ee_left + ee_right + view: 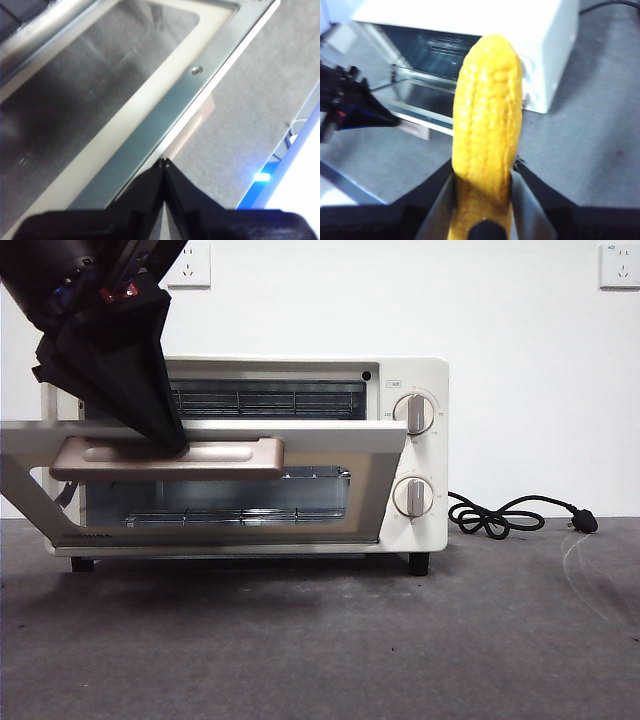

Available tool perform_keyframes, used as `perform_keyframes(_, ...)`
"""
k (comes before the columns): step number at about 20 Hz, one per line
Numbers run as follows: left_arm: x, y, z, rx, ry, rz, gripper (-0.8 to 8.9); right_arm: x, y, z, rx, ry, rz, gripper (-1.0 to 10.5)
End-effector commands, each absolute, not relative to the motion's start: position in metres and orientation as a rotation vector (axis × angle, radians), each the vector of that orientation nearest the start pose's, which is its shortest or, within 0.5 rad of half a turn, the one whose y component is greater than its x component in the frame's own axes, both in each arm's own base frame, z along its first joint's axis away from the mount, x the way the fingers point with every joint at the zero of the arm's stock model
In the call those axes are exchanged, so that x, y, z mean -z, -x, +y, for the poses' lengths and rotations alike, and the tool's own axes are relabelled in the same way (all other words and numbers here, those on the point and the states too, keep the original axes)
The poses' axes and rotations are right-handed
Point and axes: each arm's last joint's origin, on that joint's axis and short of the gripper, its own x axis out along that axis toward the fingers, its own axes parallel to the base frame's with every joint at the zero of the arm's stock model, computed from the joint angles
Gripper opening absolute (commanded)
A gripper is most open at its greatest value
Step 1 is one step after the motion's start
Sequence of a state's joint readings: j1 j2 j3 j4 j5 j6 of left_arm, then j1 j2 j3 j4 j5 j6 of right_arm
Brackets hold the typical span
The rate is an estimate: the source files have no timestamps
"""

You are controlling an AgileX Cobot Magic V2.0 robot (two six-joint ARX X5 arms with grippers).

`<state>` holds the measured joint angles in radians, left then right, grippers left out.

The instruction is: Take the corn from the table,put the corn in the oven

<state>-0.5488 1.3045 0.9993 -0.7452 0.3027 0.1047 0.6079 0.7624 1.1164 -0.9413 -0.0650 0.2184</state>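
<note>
Corn (pixel 487 130), a single bumpy yellow cob, is sitting clamped between the two black fingers of the right gripper (pixel 485 175), raised above the dark grey desk (pixel 580 145) and pointing toward the oven (pixel 485 30) in the right wrist view. One cream-white toaster oven (pixel 420 440) is standing on the desk (pixel 400 640) with its glass door (pixel 200 485) hanging partly open, roughly halfway down, and wire racks are showing inside. Small lettering is appearing on the door's lower edge, too faint to read, and the markings around the dials are likewise illegible. Two round knobs (pixel 415 413) are sitting one above the other on the oven's right panel. The left gripper (pixel 164 162) is reaching down from the upper left of the front view, its fingers (pixel 165 430) pressed together and their tips touching the top of the beige bar handle (pixel 170 457) at the door's outer edge. The left wrist view is showing those closed tips against the door's metal frame (pixel 165 115), where one screw (pixel 197 70) is visible. One black power cord (pixel 500 515) is lying coiled on the desk to the oven's right, ending in a plug. Two white wall sockets (pixel 188 262) are sitting high on the wall behind.
</note>
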Motion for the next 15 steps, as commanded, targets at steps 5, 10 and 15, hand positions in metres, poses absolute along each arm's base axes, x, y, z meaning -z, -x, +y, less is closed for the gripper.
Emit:
perform_keyframes(5, -0.253, -0.202, -0.137, 0.820, -0.241, 1.111, -0.06, -0.375, -0.096, 0.070, -0.607, -0.039, 0.629, -0.1)
perform_keyframes(10, -0.256, -0.204, -0.138, 0.822, -0.228, 1.060, -0.06, -0.375, -0.097, 0.072, -0.631, -0.048, 0.639, -0.1)
perform_keyframes(15, -0.281, -0.194, -0.130, 0.810, -0.188, 0.923, -0.06, -0.371, -0.116, 0.088, -0.718, -0.103, 0.692, -0.1)
